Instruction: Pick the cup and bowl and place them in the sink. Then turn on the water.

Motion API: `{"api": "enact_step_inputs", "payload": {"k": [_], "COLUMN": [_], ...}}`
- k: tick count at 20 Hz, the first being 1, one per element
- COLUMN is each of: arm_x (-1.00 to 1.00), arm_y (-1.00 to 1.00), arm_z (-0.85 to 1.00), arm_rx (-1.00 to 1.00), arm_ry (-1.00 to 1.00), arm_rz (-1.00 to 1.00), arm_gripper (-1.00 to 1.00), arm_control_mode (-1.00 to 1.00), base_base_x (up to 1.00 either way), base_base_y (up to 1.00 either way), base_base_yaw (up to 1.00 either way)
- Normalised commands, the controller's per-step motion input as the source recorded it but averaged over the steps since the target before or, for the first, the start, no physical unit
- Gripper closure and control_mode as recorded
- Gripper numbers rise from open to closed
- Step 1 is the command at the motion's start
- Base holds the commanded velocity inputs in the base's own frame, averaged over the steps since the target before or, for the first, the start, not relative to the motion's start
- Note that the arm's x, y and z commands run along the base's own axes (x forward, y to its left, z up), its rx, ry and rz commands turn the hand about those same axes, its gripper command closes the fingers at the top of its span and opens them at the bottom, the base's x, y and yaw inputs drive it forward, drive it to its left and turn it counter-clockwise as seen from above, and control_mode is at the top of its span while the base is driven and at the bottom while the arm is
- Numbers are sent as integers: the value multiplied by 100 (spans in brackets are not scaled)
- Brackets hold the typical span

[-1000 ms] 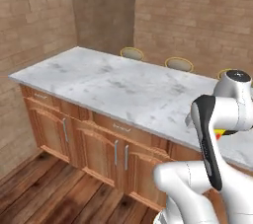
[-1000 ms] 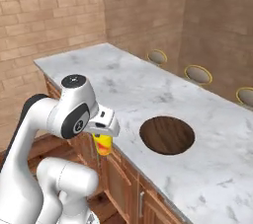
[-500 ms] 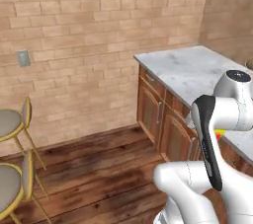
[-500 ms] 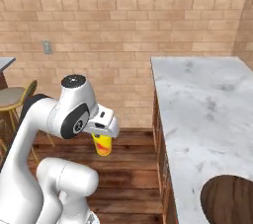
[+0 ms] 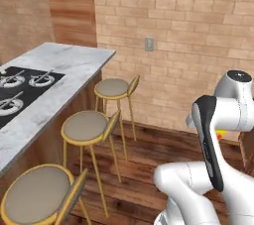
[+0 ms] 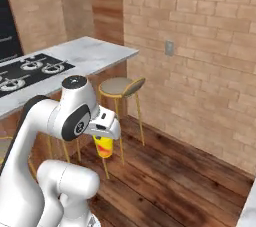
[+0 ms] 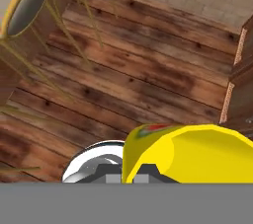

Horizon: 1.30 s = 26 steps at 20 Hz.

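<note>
Your brick wall (image 6: 200, 31) stands well beyond the jaws, and the plank floor (image 7: 128, 70) lies far below them. The marble counter (image 5: 59, 65) with its black cooktop (image 5: 22, 87) runs off to the left of the jaws, with three yellow-framed stools (image 5: 87, 127) along its edge. Your gripper (image 6: 106, 130) is clamped shut on the cup (image 6: 104, 146), which hangs yellow beneath the jaws, above the floor.

Stools (image 5: 113, 89) beside counter (image 5: 74, 60); open floor (image 6: 165, 181)
</note>
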Motion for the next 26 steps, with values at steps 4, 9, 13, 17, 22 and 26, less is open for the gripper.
{"api": "enact_step_inputs", "payload": {"k": [4,9,13,17,22,26], "arm_x": [0,0,0,0,0,0], "arm_y": [0,0,0,0,0,0], "arm_z": [0,0,0,0,0,0], "arm_rx": [0,0,0,0,0,0], "arm_ry": [0,0,0,0,0,0], "arm_rz": [0,0,0,0,0,0], "arm_gripper": [100,100,100,100,100,100], "arm_control_mode": [100,100,100,100,100,100], "base_base_x": [-2,-2,-1,0,6,23], "base_base_y": [0,0,0,0,8,45], "base_base_yaw": [100,100,100,100,88,19]}}
